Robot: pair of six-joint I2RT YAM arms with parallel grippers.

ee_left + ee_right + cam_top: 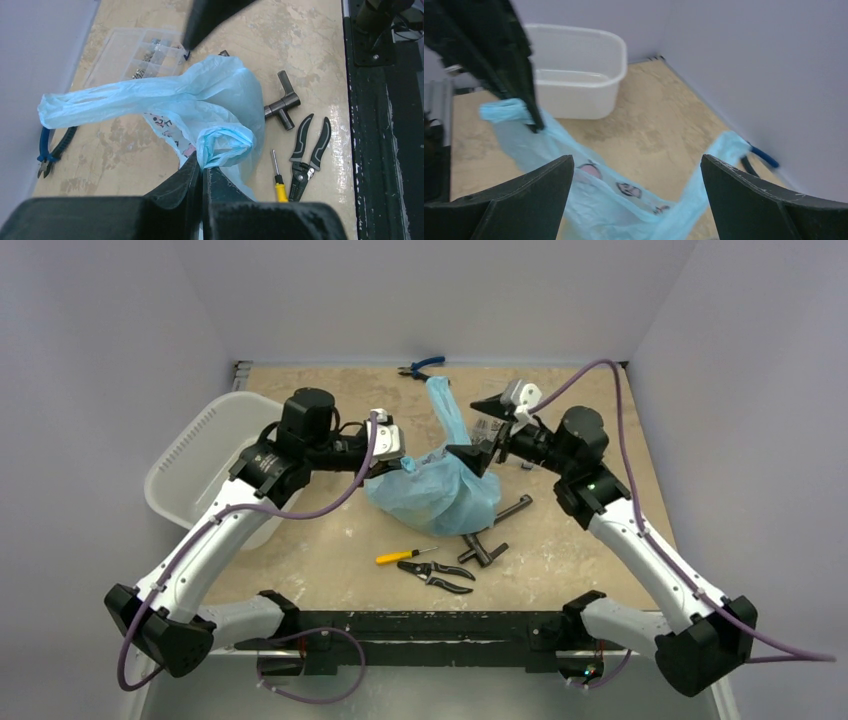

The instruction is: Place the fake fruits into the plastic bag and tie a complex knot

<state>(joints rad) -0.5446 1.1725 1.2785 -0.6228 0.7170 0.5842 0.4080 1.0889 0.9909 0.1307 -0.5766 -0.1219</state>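
Bag (pixel 440 490) sits at the centre of the top view on the table (pixel 330 540). It bulges low, and one handle is drawn up toward the upper middle. Its contents cannot be made out.

Left claw (pixel 395 455), just left of the bag, is pressed together on a bunched fold of the film. The left wrist view shows the film pinched at the tips.

Right claw (pixel 483 430), at the bag's upper right, stands wide apart and grips nothing. Film runs beneath the gap.

Tub (pixel 200 455) stands at left. Screwdriver (pixel 395 557) and cutters (pixel 440 575) lie below the bag.
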